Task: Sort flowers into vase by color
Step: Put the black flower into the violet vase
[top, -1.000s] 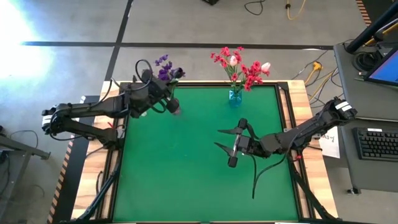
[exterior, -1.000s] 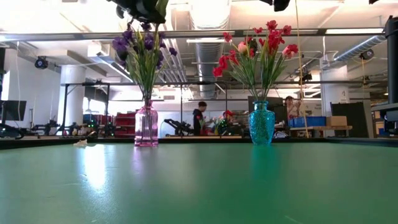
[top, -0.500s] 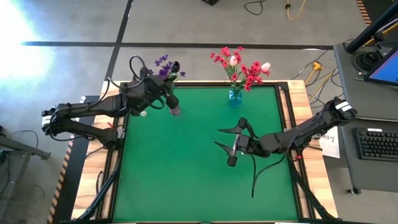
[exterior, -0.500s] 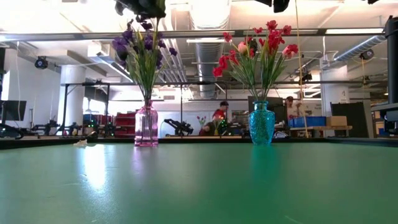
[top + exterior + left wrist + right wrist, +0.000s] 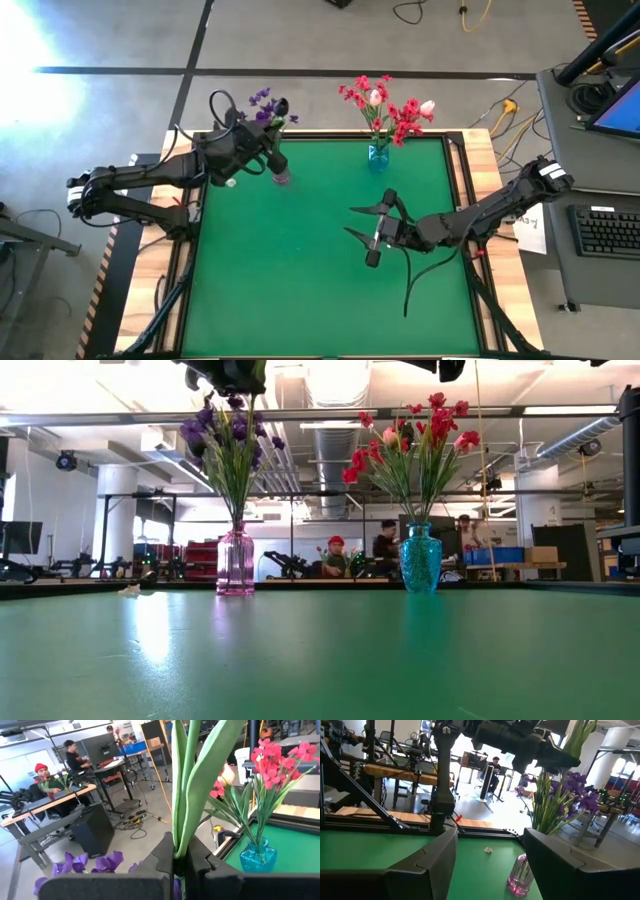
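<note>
- While the left gripper (image 5: 268, 150) hangs right above the pink vase (image 5: 282, 177) at the table's back-left, its jaws are clamped on a green stem with long leaves (image 5: 192, 785). You can see the stem pinched between the two dark fingers in the left wrist view. I can't see the bloom on it from any angle, so no idea which flower it is.
- My guess is it's holding the stem upright over the vase mouth so it can drop straight in among the purple flowers (image 5: 225, 435) already standing there. That vase looks like the purple/dark pile.
- Over at the back middle, the teal vase (image 5: 421, 558) holds the red sprays (image 5: 440, 420) plus a couple of pale pink tulips (image 5: 427, 106), so the warm colours are grouped there. The two vases stand well apart, which keeps the bunches from tangling.
- The right gripper (image 5: 372, 236) hangs high over the green table (image 5: 300, 280), middle-right, jaws spread with nothing between them. Looks like it's just waiting out of the way.
- I don't see any loose flowers on the mat, so I'd say this is near the end of the sort.
- People are busy at desks in the room behind, nowhere near the table.
</note>
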Available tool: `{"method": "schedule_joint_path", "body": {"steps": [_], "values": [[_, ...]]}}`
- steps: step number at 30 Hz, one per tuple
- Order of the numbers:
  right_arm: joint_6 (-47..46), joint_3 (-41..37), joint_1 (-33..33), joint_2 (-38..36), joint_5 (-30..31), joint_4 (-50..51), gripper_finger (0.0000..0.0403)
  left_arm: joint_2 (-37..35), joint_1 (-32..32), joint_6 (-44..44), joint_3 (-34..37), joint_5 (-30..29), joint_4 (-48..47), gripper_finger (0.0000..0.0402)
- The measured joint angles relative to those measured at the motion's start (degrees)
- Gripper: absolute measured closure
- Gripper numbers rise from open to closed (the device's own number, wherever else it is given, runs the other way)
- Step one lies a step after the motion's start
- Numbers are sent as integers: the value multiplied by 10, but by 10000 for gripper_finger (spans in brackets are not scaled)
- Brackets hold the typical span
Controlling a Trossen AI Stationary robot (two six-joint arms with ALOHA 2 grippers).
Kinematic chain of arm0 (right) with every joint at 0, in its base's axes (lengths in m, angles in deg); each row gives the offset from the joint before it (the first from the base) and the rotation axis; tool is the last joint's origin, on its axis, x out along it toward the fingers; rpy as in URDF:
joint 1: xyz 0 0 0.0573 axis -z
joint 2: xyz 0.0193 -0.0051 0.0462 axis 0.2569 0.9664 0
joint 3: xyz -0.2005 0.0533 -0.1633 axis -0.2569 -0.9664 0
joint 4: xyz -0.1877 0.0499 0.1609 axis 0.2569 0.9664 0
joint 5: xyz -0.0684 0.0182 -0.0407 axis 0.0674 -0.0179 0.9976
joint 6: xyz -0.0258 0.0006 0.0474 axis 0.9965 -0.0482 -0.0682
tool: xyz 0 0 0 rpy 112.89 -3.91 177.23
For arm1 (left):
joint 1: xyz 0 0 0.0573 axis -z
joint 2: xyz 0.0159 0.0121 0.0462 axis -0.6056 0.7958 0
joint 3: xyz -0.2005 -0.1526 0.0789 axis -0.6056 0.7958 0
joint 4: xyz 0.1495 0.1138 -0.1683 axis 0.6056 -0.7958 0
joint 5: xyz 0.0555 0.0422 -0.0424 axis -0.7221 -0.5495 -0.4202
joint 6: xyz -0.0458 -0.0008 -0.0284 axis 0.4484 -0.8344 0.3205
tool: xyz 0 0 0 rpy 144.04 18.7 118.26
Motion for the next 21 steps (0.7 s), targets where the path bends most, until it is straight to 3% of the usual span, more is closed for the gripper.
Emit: {"method": "schedule_joint_path", "body": {"steps": [12,21], "values": [[0,0,0,0,0,4,181,-1,0,-13,43,0,78,401],[0,0,0,0,0,4,181,-3,0,-14,45,-1,73,401]]}}
